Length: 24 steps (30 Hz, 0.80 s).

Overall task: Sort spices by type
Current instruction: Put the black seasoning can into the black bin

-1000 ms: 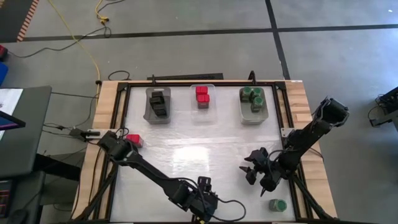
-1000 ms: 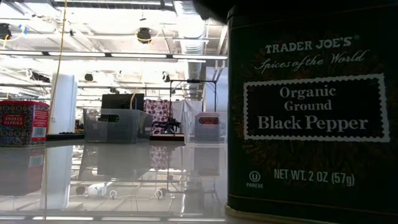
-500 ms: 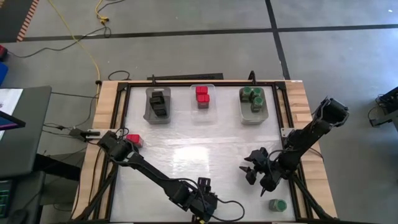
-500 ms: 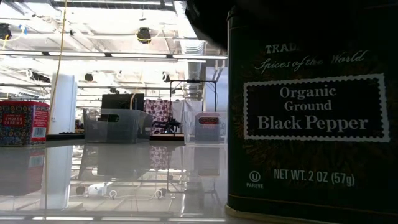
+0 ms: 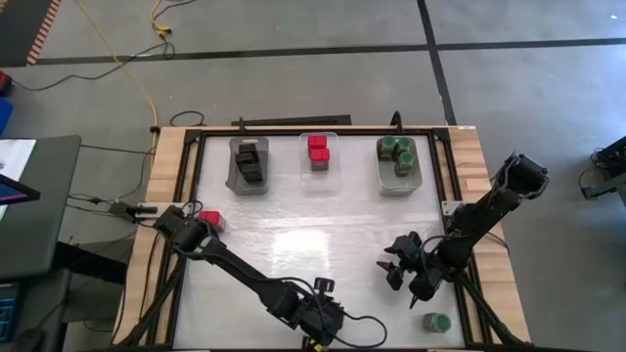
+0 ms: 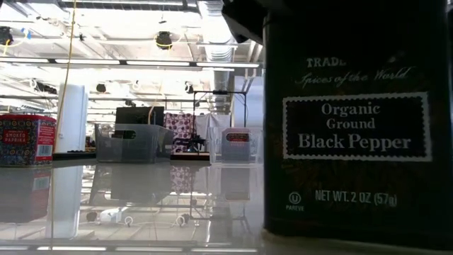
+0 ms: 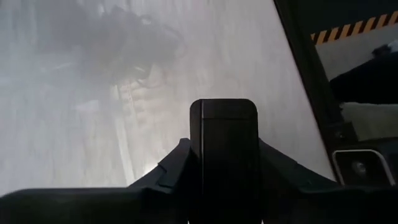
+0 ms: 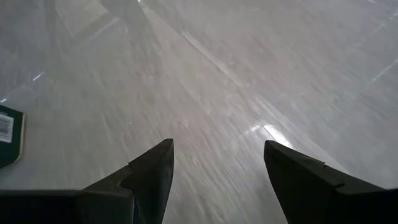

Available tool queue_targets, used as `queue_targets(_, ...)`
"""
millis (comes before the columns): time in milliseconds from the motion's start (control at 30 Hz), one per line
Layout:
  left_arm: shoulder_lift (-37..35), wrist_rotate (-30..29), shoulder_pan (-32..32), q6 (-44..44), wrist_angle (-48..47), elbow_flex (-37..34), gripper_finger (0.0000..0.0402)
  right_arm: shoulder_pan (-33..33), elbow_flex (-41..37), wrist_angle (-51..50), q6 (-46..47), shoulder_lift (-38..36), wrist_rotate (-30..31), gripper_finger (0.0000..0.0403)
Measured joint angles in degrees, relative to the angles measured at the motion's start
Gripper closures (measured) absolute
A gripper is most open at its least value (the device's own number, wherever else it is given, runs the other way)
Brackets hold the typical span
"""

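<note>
A black pepper box (image 6: 357, 127) stands upright near the middle of the table's near edge and fills the right of the low view. My left gripper (image 5: 321, 289) is shut on it (image 7: 224, 134). My right gripper (image 5: 396, 270) hangs open over bare table at the right (image 8: 214, 168). A red box (image 5: 210, 220) stands by the table's left edge, and a green-lidded jar (image 5: 436, 321) stands at the near right corner. My left gripper pinches the black box between its two fingers (image 7: 177, 167), one on each side of its upper part (image 7: 224, 118). The fingers slant down at it from the table's left side. The box is upright; whether its base rests on the table I cannot tell.
Three translucent bins line the far edge: one with black boxes (image 5: 248, 161), one with red boxes (image 5: 319, 152), one with green-lidded jars (image 5: 398, 161). The wide white table top (image 5: 293, 244) between the bins and the arms is bare.
My left gripper has shut on the black pepper box. The box has shifted a little to the right in the low view and stays upright.
</note>
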Motion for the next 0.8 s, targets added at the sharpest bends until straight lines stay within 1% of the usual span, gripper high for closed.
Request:
queue_targets(100,0.0,0.0,0.7,1.9,-0.7,0.1,0.0281,0.0,0.0,0.2,0.0,0.0,0.0,0.0127)
queue_targets(167,-0.1,-0.1,1.0,4.7,-1.9,0.1,0.0281,0.0,0.0,0.3,0.0,0.0,0.0,0.0127)
queue_targets(367,-0.9,-1.6,2.8,9.1,-9.7,0.3,0.0281,0.0,0.0,0.4,0.1,0.0,0.0,0.0127)
queue_targets(467,-2.0,-2.1,4.8,13.2,-11.6,0.2,0.0281,-0.1,0.0,1.2,0.1,0.0,0.0,0.0127)
queue_targets(567,-3.5,-0.8,8.0,19.3,-12.0,-0.1,0.0281,-0.1,0.0,1.7,0.1,0.0,0.1,0.0127)
queue_targets(667,-5.8,2.0,12.9,23.6,-11.1,0.0,0.0281,-0.1,0.0,2.6,0.0,0.0,0.1,0.0127)
queue_targets(733,-6.8,4.6,16.5,23.7,-10.7,0.1,0.0281,-0.1,0.0,2.5,0.0,0.0,0.1,0.0127)
queue_targets(800,-6.9,6.5,19.9,22.0,-10.6,0.1,0.0281,-0.1,0.0,2.5,0.0,0.0,0.2,0.0127)
